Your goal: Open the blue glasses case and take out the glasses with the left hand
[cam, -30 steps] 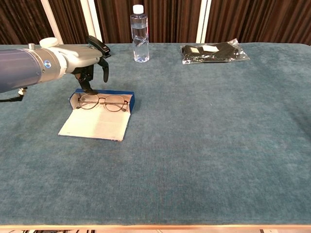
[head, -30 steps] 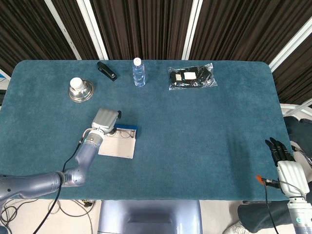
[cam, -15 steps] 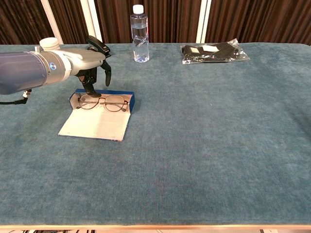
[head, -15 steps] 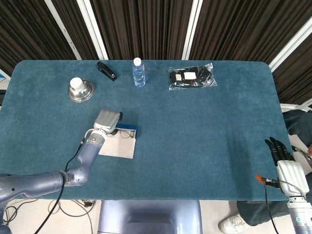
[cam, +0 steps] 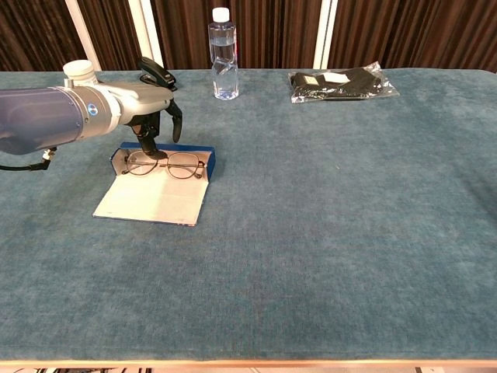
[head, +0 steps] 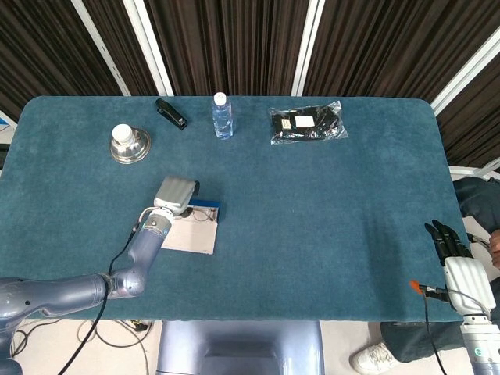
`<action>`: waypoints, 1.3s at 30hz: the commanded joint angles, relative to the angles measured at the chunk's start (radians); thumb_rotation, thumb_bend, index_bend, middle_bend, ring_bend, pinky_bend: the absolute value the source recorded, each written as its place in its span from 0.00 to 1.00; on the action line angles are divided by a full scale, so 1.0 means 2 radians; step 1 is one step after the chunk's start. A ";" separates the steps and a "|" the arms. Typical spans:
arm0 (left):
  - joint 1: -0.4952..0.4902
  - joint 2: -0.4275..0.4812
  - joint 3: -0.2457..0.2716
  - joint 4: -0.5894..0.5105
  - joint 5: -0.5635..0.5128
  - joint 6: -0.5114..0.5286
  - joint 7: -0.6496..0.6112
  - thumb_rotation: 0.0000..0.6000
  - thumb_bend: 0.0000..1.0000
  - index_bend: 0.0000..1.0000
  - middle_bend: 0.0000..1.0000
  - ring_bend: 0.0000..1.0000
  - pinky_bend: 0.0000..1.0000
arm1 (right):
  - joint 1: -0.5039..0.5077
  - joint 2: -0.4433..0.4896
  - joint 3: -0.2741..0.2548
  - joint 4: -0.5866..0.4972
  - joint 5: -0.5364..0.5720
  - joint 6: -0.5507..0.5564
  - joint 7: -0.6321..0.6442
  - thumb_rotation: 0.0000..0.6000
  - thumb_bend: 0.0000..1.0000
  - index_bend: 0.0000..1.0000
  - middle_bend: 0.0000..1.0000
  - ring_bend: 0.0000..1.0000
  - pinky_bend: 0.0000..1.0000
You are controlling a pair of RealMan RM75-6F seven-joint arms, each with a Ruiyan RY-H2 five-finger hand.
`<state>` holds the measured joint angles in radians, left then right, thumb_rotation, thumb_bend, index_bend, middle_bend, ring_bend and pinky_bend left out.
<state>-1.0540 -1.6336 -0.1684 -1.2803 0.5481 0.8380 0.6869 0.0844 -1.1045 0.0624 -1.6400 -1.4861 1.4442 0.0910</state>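
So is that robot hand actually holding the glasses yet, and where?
Nothing is held yet. The left hand hovers over the glasses, which lie in the open blue case; the right hand is empty off the table.

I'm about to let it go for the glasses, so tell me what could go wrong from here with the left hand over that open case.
1. The left hand hovers over the middle of the glasses, so a grip there may lift them tilted or bend the thin frame.
2. The blue glasses case lies open and loose on the table; fingers coming down may push it or drag it along.
3. The right hand rests far off, so nothing steadies the case.
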 commanded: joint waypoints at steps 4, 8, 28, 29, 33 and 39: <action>-0.001 0.000 0.000 0.000 -0.001 0.002 -0.001 1.00 0.31 0.44 1.00 0.97 1.00 | 0.000 0.000 0.000 0.001 -0.001 0.001 0.000 1.00 0.05 0.00 0.00 0.00 0.23; -0.002 0.000 0.001 -0.001 -0.003 0.002 -0.001 1.00 0.33 0.45 1.00 0.97 1.00 | 0.000 0.000 0.000 0.001 -0.001 0.000 0.000 1.00 0.05 0.00 0.00 0.00 0.23; -0.002 0.002 0.004 -0.001 -0.004 0.003 -0.004 1.00 0.36 0.50 1.00 0.97 1.00 | 0.000 0.000 0.001 0.000 0.001 0.000 -0.002 1.00 0.05 0.00 0.00 0.00 0.23; -0.003 0.002 0.004 -0.001 -0.005 0.003 -0.004 1.00 0.36 0.51 1.00 0.97 1.00 | 0.000 0.000 0.001 0.000 0.000 0.000 -0.002 1.00 0.05 0.00 0.00 0.00 0.23; -0.003 0.002 0.005 -0.001 -0.006 0.002 -0.005 1.00 0.38 0.53 1.00 0.97 1.00 | 0.000 0.000 0.001 -0.001 0.001 0.000 -0.002 1.00 0.05 0.00 0.00 0.00 0.23; -0.002 0.002 0.007 -0.002 -0.006 0.003 -0.005 1.00 0.39 0.54 1.00 0.97 1.00 | 0.000 -0.001 0.000 0.000 0.001 0.001 -0.002 1.00 0.05 0.00 0.00 0.00 0.23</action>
<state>-1.0578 -1.6303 -0.1554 -1.2832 0.5369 0.8432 0.6761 0.0835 -1.1055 0.0627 -1.6406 -1.4847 1.4457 0.0873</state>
